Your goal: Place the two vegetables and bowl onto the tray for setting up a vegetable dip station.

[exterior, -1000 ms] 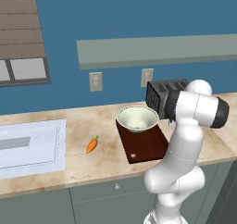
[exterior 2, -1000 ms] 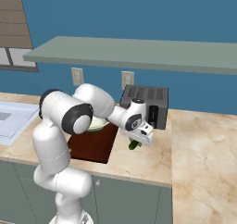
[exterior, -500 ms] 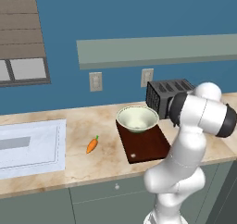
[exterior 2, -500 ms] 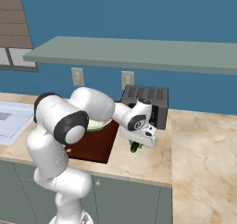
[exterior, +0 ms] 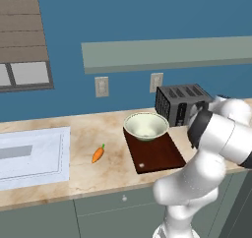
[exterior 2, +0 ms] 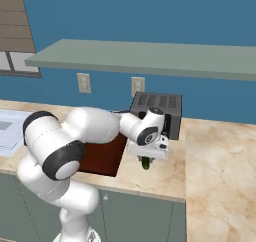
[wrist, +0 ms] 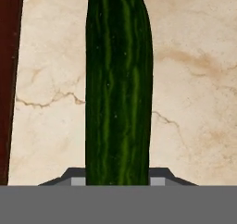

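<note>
While you look down the hand view, you see the dark green cucumber (wrist: 119, 89) standing long and straight up the middle, with the gripper (wrist: 118, 177) pinching it at the bottom. Its two small dark fingertips (wrist: 159, 174) peek out on each side of it. Under it is the pale marble worktop (wrist: 190, 79), and the dark reddish-brown tray (wrist: 8, 79) runs along the left edge of that view.

From the right base view, you see the gripper (exterior 2: 146, 161) hanging just past the right edge of the tray (exterior 2: 102, 156), with the tip of the cucumber (exterior 2: 146, 163) poking out below it, near the front edge of the worktop (exterior 2: 220, 156). A dark toaster (exterior 2: 157, 111) stands just behind.

From the left base view, the pale green-white bowl (exterior: 146, 125) sits on the back part of the tray (exterior: 157, 156). The little orange carrot (exterior: 98, 154) lies on the worktop (exterior: 93, 173), to the left of the tray and apart from it, between the tray and the white sink area (exterior: 32, 156).
</note>
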Available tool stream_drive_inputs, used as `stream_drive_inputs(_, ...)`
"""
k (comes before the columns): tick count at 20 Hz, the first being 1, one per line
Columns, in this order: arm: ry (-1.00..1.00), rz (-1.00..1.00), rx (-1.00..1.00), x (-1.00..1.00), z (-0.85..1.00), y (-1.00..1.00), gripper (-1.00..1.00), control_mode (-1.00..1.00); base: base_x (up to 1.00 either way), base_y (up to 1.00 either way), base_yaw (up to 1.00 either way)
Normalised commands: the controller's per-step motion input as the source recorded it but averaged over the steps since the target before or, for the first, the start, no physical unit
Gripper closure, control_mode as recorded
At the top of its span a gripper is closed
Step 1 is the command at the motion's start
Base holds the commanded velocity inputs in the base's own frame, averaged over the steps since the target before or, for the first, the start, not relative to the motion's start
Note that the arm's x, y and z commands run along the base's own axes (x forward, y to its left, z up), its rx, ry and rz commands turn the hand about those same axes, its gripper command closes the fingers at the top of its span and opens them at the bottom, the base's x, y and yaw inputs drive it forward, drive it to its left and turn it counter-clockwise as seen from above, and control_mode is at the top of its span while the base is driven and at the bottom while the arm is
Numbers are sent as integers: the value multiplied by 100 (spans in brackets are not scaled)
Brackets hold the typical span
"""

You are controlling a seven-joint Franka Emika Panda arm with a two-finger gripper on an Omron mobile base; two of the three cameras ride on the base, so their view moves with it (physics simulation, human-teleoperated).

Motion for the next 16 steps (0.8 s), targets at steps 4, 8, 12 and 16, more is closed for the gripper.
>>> stream_drive_inputs(4, -10, 35, 0, -44, 17, 10, 100, -100, 0, 0, 0)
stream_drive_inputs(8, -15, 40, 0, -37, 16, 15, 100, -100, 0, 0, 0)
stream_drive_inputs(12, -16, 43, -2, -32, 16, 19, 100, -100, 0, 0, 0)
stream_drive_inputs(16, -15, 46, -7, -24, 15, 22, 100, -100, 0, 0, 0)
